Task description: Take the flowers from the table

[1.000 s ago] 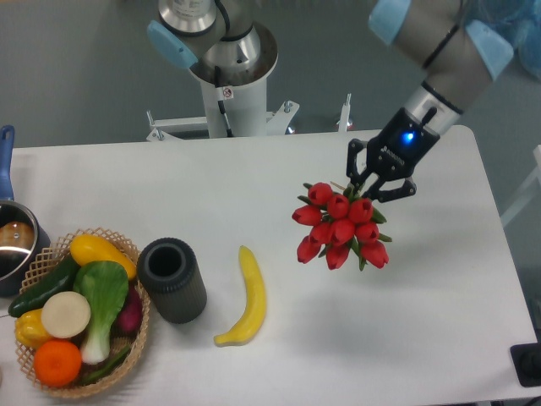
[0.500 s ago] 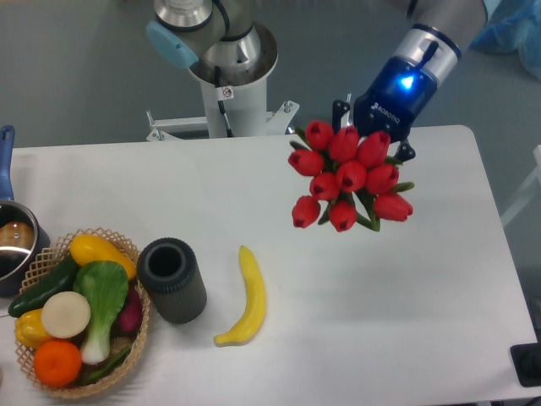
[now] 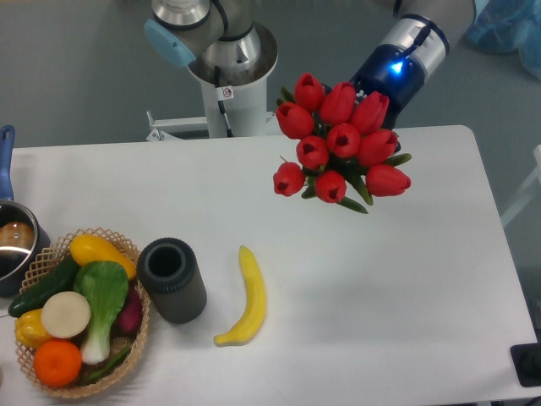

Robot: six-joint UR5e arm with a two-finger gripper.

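Because the flowers point(image 3: 340, 139) hang nearest the camera with their buds facing it, the stems run back and away into the claw point(image 3: 378, 85), which is hidden behind the blooms but evidently grips them, well clear of the desk point(image 3: 406, 296). Since a second ago the bunch has climbed and looms larger, drifting toward the far edge.

I see the flowers point(image 3: 340, 139) up over the table's point(image 3: 406, 279) far right part. Banana point(image 3: 244, 297) sits near centre, cylinder point(image 3: 172, 280) just left of it, basket point(image 3: 80, 313) further left, pot point(image 3: 13, 245) at left edge.
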